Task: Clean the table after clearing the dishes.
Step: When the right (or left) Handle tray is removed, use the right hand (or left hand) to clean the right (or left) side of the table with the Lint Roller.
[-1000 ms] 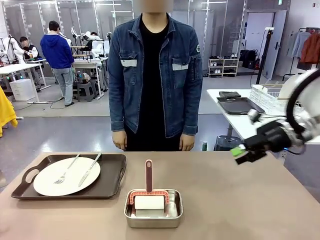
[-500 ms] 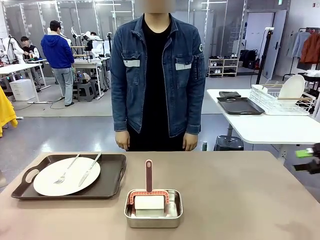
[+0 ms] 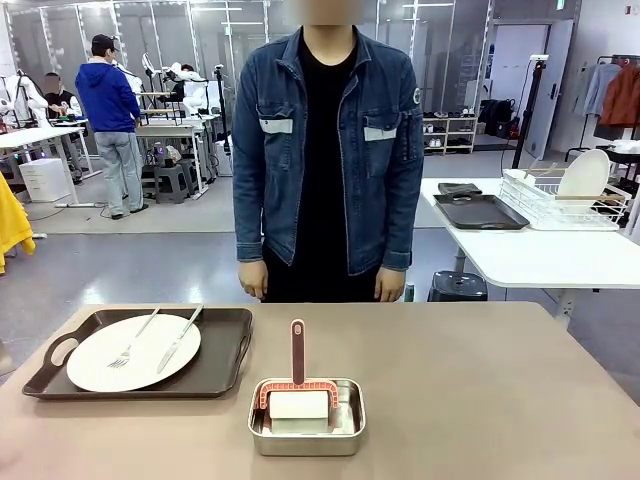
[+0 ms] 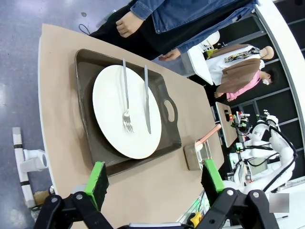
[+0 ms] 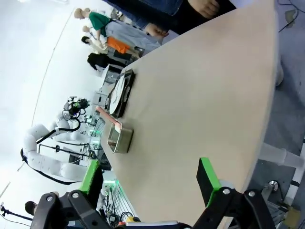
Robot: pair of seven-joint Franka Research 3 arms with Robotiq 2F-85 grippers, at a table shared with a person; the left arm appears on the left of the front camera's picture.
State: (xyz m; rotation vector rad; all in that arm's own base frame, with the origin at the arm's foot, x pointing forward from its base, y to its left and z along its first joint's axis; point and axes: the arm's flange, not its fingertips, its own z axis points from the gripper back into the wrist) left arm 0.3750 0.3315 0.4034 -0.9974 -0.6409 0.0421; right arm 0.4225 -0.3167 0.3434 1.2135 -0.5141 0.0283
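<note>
1. Now that my right arm has swung back off the right side, the table [image 3: 480, 400] lies open between me and the person [image 3: 325, 150].
2. The tray [image 3: 232, 335] sits at its left end, bearing the plate [image 3: 95, 370], fork [image 3: 132, 340] and knife [image 3: 180, 340]. I judge clearing comes first and wiping waits.
3. My left gripper [image 4: 155, 176] hovers short of that tray, jaws wide, holding nothing.
4. My right gripper [image 5: 150, 183], equally wide and empty, hangs near the table's right edge.

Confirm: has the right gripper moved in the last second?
Yes. The right gripper, jaws open, pulled out rightward, from above the far-right corner of the table to past its right edge.
</note>
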